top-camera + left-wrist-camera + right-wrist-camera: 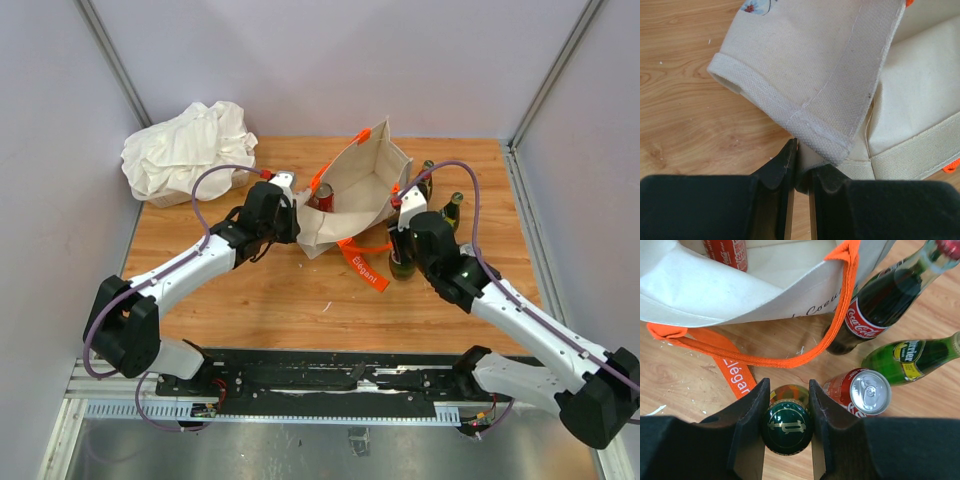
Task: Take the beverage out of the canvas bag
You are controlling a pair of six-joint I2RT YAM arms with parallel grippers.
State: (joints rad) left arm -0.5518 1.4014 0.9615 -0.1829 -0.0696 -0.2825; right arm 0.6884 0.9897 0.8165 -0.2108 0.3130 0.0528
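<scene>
The cream canvas bag [355, 185] stands open mid-table with orange handles. A red can [325, 197] stands inside it, and it also shows at the top of the right wrist view [727, 252]. My left gripper [288, 208] is at the bag's left rim, and in the left wrist view it [801, 152] is shut on the canvas edge [815, 100]. My right gripper [403, 232] is just right of the bag. Its jaws [787, 385] are closed round the neck of an upright green-capped bottle [787, 426] that is being moved over the table outside the bag.
Right of the bag stand a Coca-Cola glass bottle [880, 305], a green Perrier bottle [910, 357] and a red can [860, 392]. An orange strap [730, 372] trails on the wood. A white cloth bundle [190, 150] lies at the back left. Walls close in three sides.
</scene>
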